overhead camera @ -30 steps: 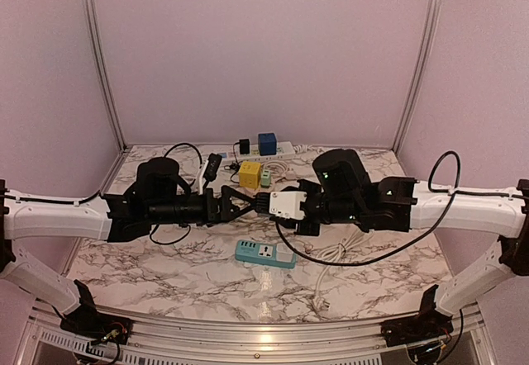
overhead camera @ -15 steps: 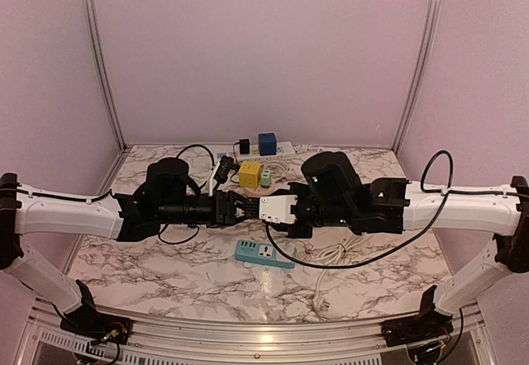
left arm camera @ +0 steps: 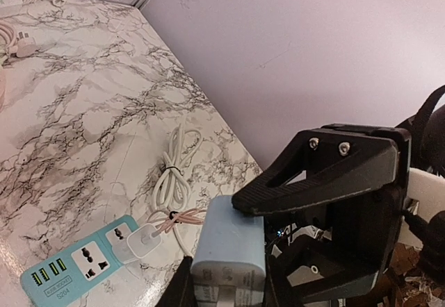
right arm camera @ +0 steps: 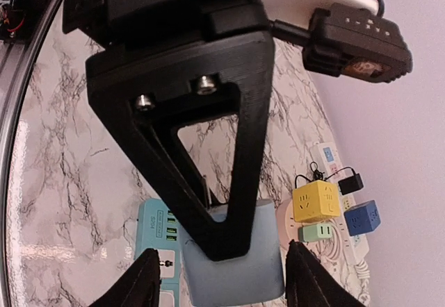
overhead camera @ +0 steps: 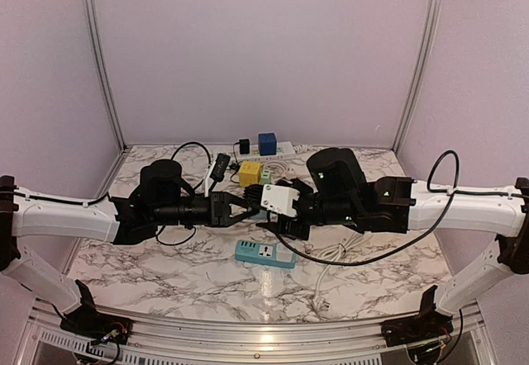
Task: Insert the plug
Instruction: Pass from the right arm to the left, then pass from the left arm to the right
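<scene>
Plug (overhead camera: 279,199) hangs in mid-air above the teal strip (overhead camera: 264,253), between both arms. Left gripper (overhead camera: 256,203), wide a second ago, now clamps it. Right gripper (right arm camera: 226,283) has loosened, jaws parted. Label print unreadable.

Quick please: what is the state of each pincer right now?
Left pincer: closed on the pale blue adapter.
Right pincer: open around the same adapter.
</scene>
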You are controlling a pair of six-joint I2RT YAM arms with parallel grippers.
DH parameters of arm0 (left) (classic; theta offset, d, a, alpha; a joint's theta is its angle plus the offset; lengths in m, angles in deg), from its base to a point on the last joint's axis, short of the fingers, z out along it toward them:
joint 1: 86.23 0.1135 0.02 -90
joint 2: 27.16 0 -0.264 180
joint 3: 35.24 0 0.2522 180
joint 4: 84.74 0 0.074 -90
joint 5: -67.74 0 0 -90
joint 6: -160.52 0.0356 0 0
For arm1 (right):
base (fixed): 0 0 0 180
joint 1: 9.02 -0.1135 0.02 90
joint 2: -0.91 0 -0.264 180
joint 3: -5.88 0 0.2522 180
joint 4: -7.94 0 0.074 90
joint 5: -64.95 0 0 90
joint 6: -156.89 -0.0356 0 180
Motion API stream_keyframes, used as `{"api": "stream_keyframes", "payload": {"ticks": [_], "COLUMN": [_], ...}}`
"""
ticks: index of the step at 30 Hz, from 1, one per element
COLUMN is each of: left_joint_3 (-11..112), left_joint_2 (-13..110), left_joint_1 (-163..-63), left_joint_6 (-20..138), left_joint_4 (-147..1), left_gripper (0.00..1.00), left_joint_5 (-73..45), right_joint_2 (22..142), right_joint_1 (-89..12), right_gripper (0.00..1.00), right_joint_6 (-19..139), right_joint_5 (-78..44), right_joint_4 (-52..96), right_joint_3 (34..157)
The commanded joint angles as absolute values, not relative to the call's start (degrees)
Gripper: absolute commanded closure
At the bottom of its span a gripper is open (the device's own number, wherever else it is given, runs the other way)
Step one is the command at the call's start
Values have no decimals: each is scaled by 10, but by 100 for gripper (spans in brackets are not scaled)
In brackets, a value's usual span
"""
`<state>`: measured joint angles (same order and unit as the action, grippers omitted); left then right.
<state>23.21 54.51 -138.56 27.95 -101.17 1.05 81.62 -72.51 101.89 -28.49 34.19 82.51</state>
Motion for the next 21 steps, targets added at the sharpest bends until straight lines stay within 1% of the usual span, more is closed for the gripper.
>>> {"api": "stream_keyframes", "payload": {"ticks": [1,9,15,21], "left_joint_3": [204,163,134,130], "left_joint_2": [493,451,433,411], "left_joint_1": [-1388,-1392,-1406,-1422], "left_joint_6": [340,382,403,436], "left_joint_4": [-1077,-1122,-1187,-1179], "left_gripper": [100,100,100,100], "left_joint_5": [21,18,20,9], "right_joint_2": [770,704,703,718], "right_joint_1": [-729,-705,-668,-659], "right_gripper": [43,42,45,47], "right_joint_6": [873,665,553,475], "right_joint_5": [-156,-74,-10,41], "right_joint_4": [309,208,148,89], "right_joint_3": [838,798,777,743]}}
